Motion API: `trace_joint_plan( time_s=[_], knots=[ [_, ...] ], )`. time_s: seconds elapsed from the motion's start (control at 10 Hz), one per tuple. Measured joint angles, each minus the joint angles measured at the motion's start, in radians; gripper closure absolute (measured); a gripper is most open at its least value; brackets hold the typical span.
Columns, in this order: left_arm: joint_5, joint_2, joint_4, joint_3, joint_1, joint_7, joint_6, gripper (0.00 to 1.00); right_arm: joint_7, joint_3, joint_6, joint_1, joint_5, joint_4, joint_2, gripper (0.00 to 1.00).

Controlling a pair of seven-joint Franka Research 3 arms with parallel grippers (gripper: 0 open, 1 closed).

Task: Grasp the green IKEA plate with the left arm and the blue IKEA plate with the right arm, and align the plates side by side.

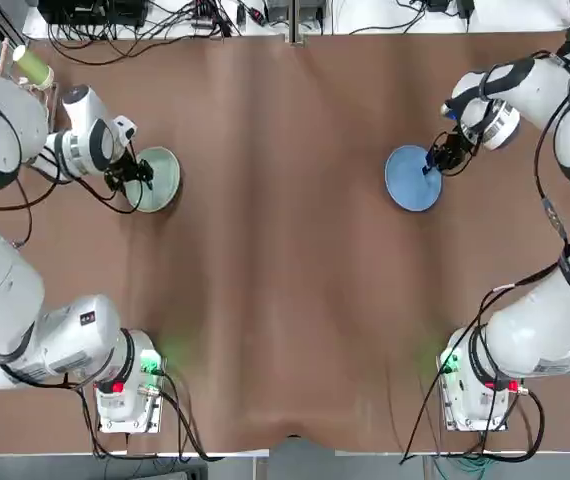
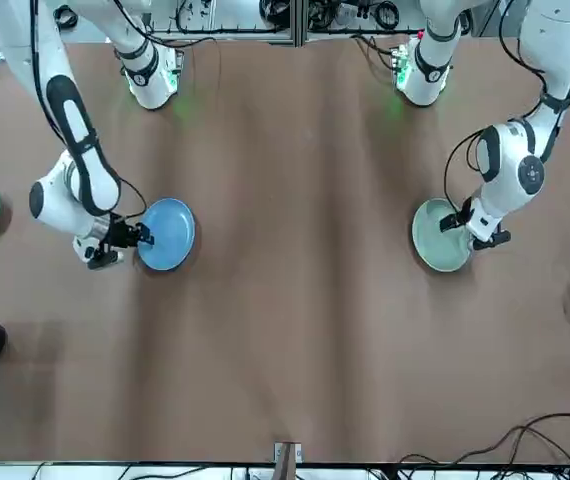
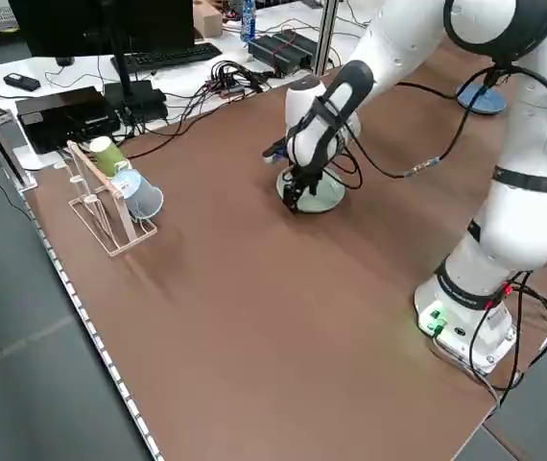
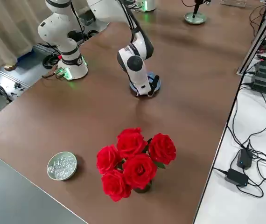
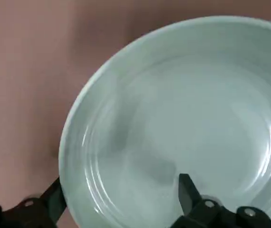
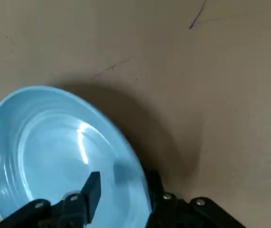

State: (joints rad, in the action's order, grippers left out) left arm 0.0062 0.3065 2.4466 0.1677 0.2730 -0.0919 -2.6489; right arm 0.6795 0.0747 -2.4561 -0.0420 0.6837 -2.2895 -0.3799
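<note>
The step in hand looks to be the grasp at both plates. The left jaws [image 5: 121, 202] stand apart astride the rim of the green plate [image 1: 159, 179], at the worktop's left; the right jaws [image 6: 122, 192] stand apart astride the rim of the blue plate [image 1: 412, 179], at the right, nearer the middle. Next, I judge, both must close on the rims, then carry the plates inward until they sit side by side
</note>
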Motion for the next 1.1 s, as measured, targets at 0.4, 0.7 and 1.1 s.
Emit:
trace_joint_plan(
  time_s=[0.4, 0.7, 1.1],
  knots=[
    [0.0, 0.036, -0.037, 0.051, -0.002, -0.041, -0.002, 0.01, 0.0, -0.002, 0.0, -0.035, 0.099, -0.005, -0.002, 0.6],
    [0.0, 0.074, -0.087, 0.083, -0.029, -0.086, -0.002, 0.01, -0.002, -0.001, 0.0, -0.042, 0.133, -0.006, -0.003, 0.66],
    [0.0, 0.078, -0.103, 0.086, -0.065, -0.104, -0.002, 0.01, -0.011, -0.001, -0.005, -0.086, 0.224, -0.006, -0.007, 0.69]
  ],
)
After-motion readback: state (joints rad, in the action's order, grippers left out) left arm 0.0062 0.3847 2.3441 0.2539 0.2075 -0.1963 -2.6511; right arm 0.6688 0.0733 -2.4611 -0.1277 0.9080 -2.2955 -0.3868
